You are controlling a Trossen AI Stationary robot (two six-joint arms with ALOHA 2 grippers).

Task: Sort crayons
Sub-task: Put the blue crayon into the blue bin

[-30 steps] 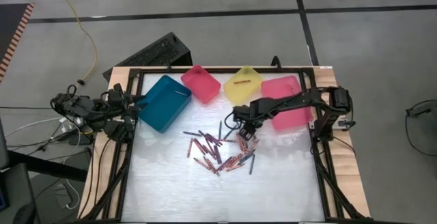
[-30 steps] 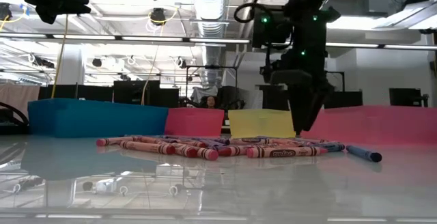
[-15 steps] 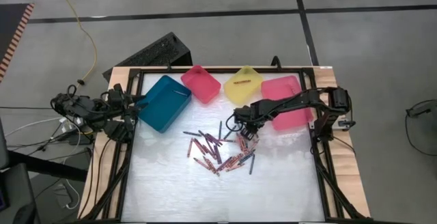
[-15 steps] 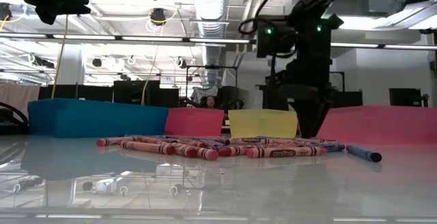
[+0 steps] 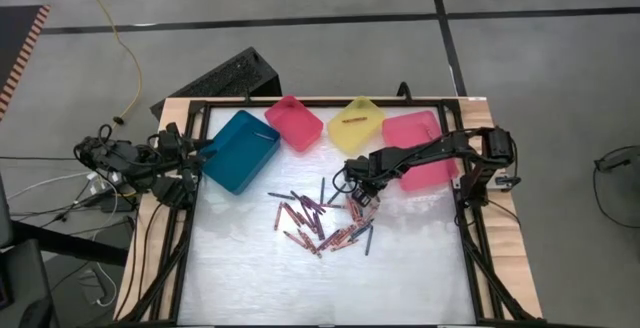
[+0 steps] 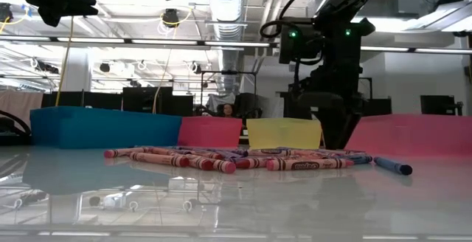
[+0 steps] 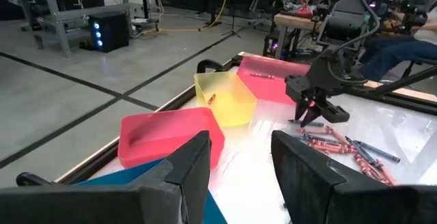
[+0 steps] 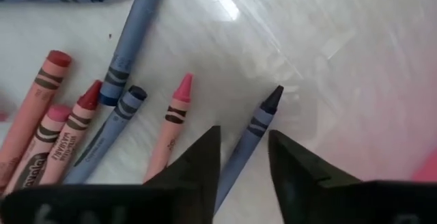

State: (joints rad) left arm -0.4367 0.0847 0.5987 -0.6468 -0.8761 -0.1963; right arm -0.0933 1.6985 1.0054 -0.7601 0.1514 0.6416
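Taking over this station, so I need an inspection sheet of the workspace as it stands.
Surface: white table, glossy.
Job's things: crayons piled mid-table; teal bin, pink bin, yellow bin and larger pink bin along the far edge.
Clutter: nothing seen.
Grippers: right gripper low over the pile, fingers either side of a blue crayon; left gripper open, parked at the left edge.
Cables: yellow cable on floor.
Surroundings: grey floor, workshop benches.

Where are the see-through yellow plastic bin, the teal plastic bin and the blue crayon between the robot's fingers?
yellow plastic bin (image 5: 356, 125), high view, inner floor.
teal plastic bin (image 5: 239, 151), high view, inner floor.
blue crayon (image 8: 253, 130), right wrist view, paper wrapper.
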